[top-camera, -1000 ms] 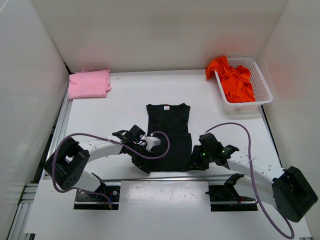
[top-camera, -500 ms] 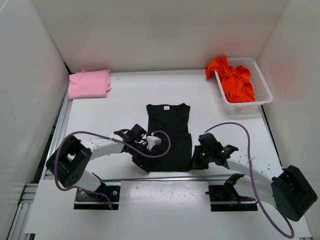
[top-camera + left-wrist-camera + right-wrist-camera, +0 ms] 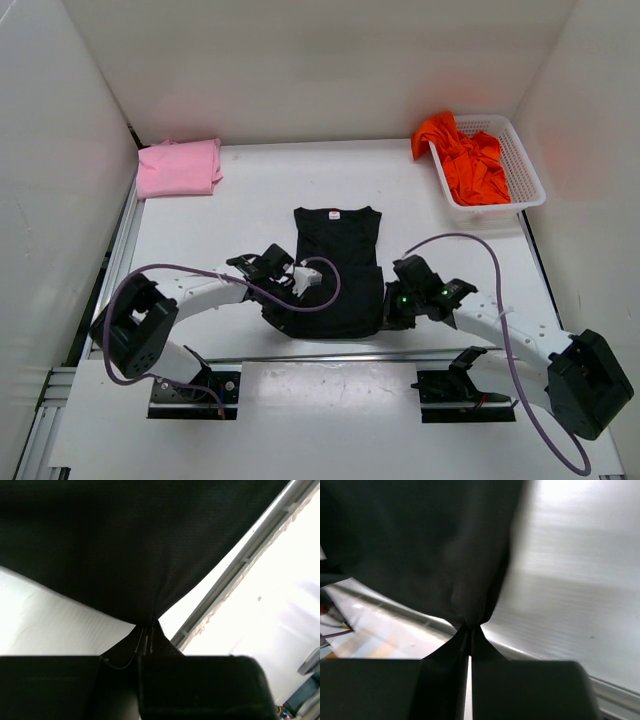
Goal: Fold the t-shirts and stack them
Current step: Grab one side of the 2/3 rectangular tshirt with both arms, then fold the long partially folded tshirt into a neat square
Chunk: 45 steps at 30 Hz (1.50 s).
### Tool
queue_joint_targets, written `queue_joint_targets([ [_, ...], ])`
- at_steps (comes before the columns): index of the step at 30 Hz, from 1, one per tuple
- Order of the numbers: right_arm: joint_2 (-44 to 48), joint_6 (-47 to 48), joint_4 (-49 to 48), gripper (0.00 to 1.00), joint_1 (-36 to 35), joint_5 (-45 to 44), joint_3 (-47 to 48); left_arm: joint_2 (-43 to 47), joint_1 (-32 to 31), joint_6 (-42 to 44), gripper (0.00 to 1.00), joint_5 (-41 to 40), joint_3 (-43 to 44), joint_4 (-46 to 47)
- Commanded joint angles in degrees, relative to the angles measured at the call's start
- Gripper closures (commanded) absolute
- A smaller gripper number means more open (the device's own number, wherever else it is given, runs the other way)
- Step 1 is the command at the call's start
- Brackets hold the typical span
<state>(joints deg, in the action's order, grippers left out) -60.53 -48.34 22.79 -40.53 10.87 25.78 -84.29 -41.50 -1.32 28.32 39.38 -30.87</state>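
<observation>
The left gripper and right gripper each pinch closed on a near hem corner of the black t-shirt, seemingly to fold it. Beyond it: pink t-shirt folded leftward, orange-red t-shirt in a basket rightward.

The black t-shirt is soft, matt cloth; close up in the left wrist view it shows a fine, faintly dotted knit. The pink t-shirt and the orange-red t-shirt are the same dull, soft fabric. The basket is white plastic mesh. The tabletop is smooth, white and matt. A rail along its near edge looks like grey metal. The left tool and the right tool have matt black fingers.
</observation>
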Motion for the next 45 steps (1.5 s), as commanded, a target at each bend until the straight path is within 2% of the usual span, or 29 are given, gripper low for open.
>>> queue_joint_targets([
  [1,0.0,4.8,5.4,1.0,-0.2,-1.6,9.5,5.7,-0.1,1.3,0.9,-4.7,6.0,-5.1],
  [4,0.6,8.3,10.9,1.0,-0.2,-2.3,17.3,7.1,-0.1,1.3,0.9,-7.3,10.2,-11.5],
  [8,-0.8,11.8,16.1,1.0,0.3,-4.8,27.4,8.4,-0.1,1.3,0.9,-11.8,17.6,-15.2],
  [13,-8.6,17.4,20.7,1.0,3.6,-3.4,37.8,6.8,2.9,1.3,0.9,-16.5,27.1,-17.1],
  [18,-17.2,20.6,22.8,1.0,9.7,1.6,46.6,-2.7,11.5,1.3,0.9,-14.5,42.2,-21.4],
  [21,-20.8,21.4,22.8,1.0,13.6,6.8,49.7,-6.3,14.6,1.3,0.9,-13.9,47.1,-22.0],
  [29,-31.3,23.2,22.8,1.0,23.0,17.6,55.5,-18.7,17.9,1.3,0.9,-9.7,58.6,-23.9],
  [36,-37.8,21.2,19.6,1.0,27.6,21.6,59.8,-25.8,20.4,1.3,0.9,-9.7,69.1,-23.3],
  [45,-56.2,16.3,18.3,1.0,31.8,21.9,73.9,-36.4,22.1,1.3,0.9,-7.7,78.0,-19.5],
])
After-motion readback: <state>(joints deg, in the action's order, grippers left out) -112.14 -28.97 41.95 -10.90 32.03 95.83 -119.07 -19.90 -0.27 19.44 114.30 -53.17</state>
